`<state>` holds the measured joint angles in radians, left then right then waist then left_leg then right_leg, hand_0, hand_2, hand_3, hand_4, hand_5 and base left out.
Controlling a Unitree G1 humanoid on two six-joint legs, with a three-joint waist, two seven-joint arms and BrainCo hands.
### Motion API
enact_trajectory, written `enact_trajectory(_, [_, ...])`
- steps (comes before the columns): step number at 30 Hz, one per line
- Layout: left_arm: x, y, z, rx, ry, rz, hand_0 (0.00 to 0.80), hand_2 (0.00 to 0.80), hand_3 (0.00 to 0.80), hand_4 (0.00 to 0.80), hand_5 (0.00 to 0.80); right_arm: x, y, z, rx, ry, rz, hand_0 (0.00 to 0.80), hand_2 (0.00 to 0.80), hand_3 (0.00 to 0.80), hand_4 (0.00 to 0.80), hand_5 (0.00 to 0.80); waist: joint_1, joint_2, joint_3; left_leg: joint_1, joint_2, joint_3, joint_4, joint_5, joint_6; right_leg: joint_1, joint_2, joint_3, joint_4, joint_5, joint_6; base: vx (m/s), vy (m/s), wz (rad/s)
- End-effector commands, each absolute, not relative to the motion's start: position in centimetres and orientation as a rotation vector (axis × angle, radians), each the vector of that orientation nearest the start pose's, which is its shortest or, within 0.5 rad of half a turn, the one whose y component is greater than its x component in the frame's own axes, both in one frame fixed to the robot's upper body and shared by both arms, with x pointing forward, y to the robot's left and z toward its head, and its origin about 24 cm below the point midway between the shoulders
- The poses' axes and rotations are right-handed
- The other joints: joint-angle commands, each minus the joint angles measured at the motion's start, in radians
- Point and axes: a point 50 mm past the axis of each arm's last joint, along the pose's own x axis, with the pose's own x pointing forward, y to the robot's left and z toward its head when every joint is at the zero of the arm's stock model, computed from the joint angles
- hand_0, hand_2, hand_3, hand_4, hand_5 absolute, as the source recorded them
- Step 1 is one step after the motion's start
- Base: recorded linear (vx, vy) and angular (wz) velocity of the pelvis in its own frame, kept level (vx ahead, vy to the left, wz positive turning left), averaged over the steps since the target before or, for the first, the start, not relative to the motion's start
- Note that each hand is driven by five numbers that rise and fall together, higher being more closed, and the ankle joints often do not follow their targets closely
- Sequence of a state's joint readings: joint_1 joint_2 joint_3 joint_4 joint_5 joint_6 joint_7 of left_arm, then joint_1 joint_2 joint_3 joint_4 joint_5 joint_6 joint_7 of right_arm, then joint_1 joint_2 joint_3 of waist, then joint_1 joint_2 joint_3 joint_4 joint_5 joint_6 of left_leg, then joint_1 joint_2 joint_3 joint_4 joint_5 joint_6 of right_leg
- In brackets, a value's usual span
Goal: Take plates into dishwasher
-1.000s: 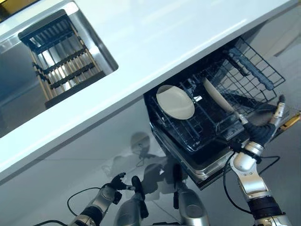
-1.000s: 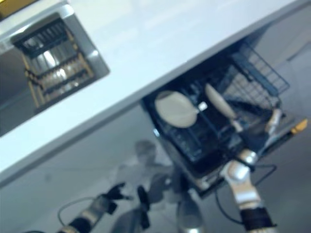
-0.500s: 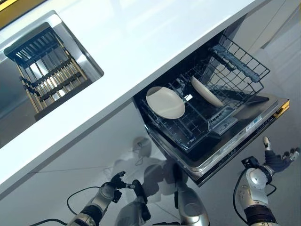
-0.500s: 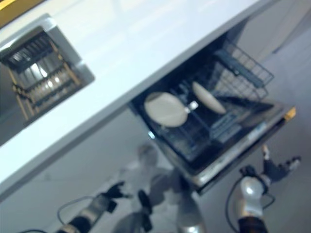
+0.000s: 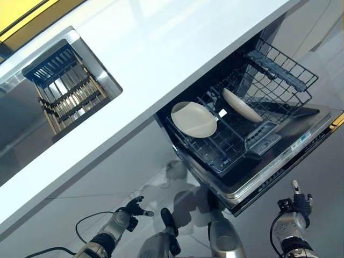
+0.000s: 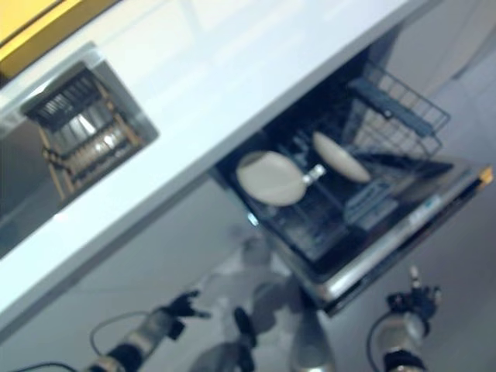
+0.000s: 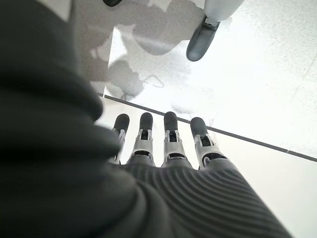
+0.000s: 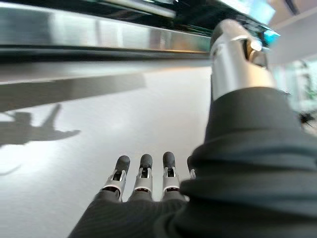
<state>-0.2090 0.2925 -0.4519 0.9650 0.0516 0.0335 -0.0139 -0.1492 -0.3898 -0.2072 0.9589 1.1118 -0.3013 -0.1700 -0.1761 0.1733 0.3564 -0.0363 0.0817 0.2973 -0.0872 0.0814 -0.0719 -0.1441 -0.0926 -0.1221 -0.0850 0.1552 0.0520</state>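
In the left eye view the dishwasher [image 5: 252, 145] stands open under the white desk [image 5: 161, 59], its door [image 5: 293, 161] folded down and its wire rack [image 5: 242, 123] pulled out; two plates sit in the rack, a round plate [image 5: 194, 119] leaning face-up and, just beside it, a second plate [image 5: 242, 105] standing nearly on edge, so little of its face shows. The right hand [image 5: 299, 204] hangs low past the door's outer edge, well apart from both plates and touching nothing, one finger pointing up and the rest bunched and hard to read here. The left hand [image 5: 133, 207] hangs low over the floor [image 5: 134, 183], far from the dishwasher, fingers loosely spread and empty. A sink [image 5: 64, 91] with a slatted drying rack [image 5: 67, 88] is set into the desk, partly cut off at the frame edge. The right eye view gives the same scene more softly; the plates [image 6: 271, 177] are plain but the right hand [image 6: 415, 301] is blurred, though its raised finger still shows. In the left wrist view the left hand's fingers [image 7: 171, 136] reach out straight and side by side over pale floor, holding nothing; the thumb is hidden behind the cover. In the right wrist view the right hand's fingers [image 8: 143, 176] lie straight and relaxed over the floor, empty, with the door's steel edge [image 8: 99, 32] across beyond them.
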Motion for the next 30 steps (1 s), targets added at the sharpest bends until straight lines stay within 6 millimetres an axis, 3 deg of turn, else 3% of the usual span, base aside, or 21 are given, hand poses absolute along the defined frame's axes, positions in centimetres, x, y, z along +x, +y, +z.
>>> enact_trajectory(1, [23.1, 20.1, -9.9, 0.623, 0.783, -0.291, 0.0, 0.0, 0.0, 0.0, 0.0, 20.8, -35.3, -4.4, 0.643, 0.202, -0.871, 0.0, 0.0, 0.0, 0.0, 0.0, 0.018, -0.015, 0.017, -0.013, -0.062, -0.005, 0.001, -0.026, 0.01, -0.02, -0.004, -0.039, 0.108, -0.114, 0.016, -0.053, -0.052, 0.01])
enact_trajectory(7, [23.9, 20.7, -9.1, 0.645, 0.769, -0.302, 0.0, 0.0, 0.0, 0.0, 0.0, 22.5, -34.6, -3.8, 0.63, 0.2, -0.674, 0.0, 0.0, 0.0, 0.0, 0.0, 0.033, -0.001, 0.033, -0.025, -0.066, -0.019, 0.0, -0.021, 0.008, -0.028, -0.008, -0.054, 0.105, -0.107, 0.017, -0.055, -0.043, 0.0])
enact_trajectory(13, [23.8, 20.5, -9.1, 0.64, 0.768, -0.317, 0.0, 0.0, 0.0, 0.0, 0.0, 24.6, -32.3, -3.0, 0.595, 0.173, -0.424, 0.0, 0.0, 0.0, 0.0, 0.0, 0.041, 0.003, 0.029, -0.026, -0.066, -0.02, 0.0, -0.02, 0.007, -0.023, -0.008, -0.065, 0.097, -0.105, 0.017, 0.0, 0.0, 0.0])
enact_trajectory(22, [23.3, 19.6, -9.8, 0.655, 0.782, -0.345, 0.0, 0.0, 0.0, 0.0, 0.0, 28.1, -26.6, -1.0, 0.539, 0.134, -0.06, 0.0, 0.0, 0.0, 0.0, 0.0, 0.059, -0.018, 0.007, -0.018, -0.061, -0.025, 0.0, -0.019, 0.008, -0.005, -0.005, -0.081, 0.087, -0.103, 0.015, 0.006, -0.007, -0.01])
enact_trajectory(30, [22.6, 19.7, -10.4, 0.654, 0.808, -0.353, 0.0, 0.0, 0.0, 0.0, 0.0, 30.9, -22.3, 2.3, 0.498, 0.069, 0.158, 0.0, 0.0, 0.0, 0.0, 0.0, 0.074, -0.037, -0.008, -0.007, -0.06, -0.032, 0.0, -0.018, 0.008, 0.012, -0.004, -0.088, 0.082, -0.102, 0.013, 0.029, 0.007, -0.03])
